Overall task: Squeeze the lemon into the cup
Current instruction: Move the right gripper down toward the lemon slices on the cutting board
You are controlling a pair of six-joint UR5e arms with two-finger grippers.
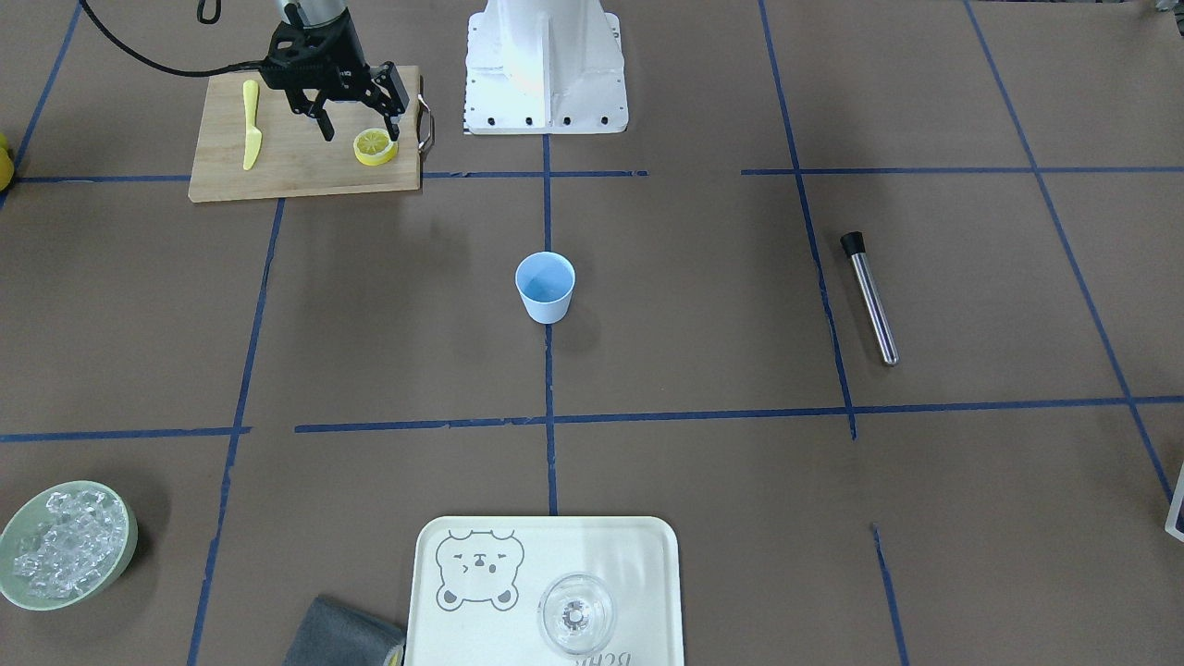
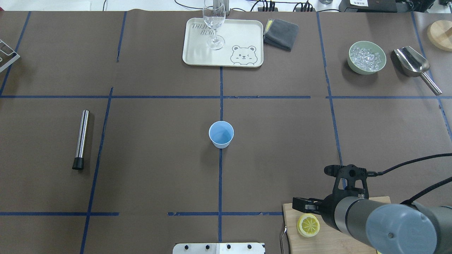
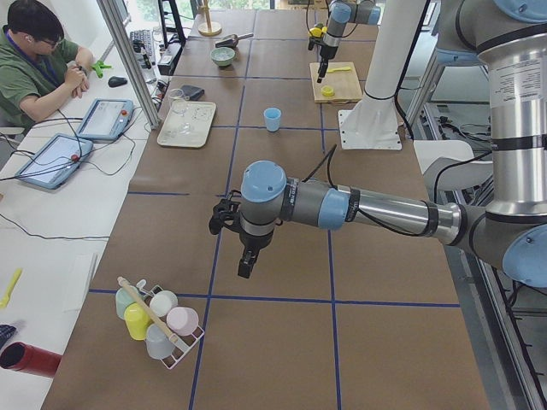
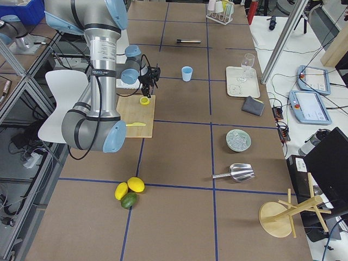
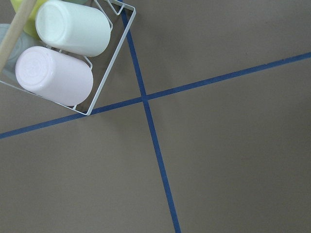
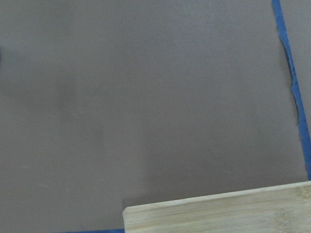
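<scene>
Right gripper (image 1: 359, 128) spread wide above the lemon (image 1: 375, 146) on the cutting board (image 1: 296, 171).
The lemon lay flat near the board's corner. The fingers (image 1: 392, 125) were still above it, not touching. The cup (image 1: 545, 287) stood upright, well apart. The left gripper (image 3: 246, 260) hung far off, and whether it was open or closed could not be told.

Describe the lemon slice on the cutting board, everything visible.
The lemon is a round slice, pale segmented face up, with a yellow rind. It lies flat on the wooden cutting board, near its metal-handled end. The right gripper hangs open over it; no fingertip touches it.
</scene>
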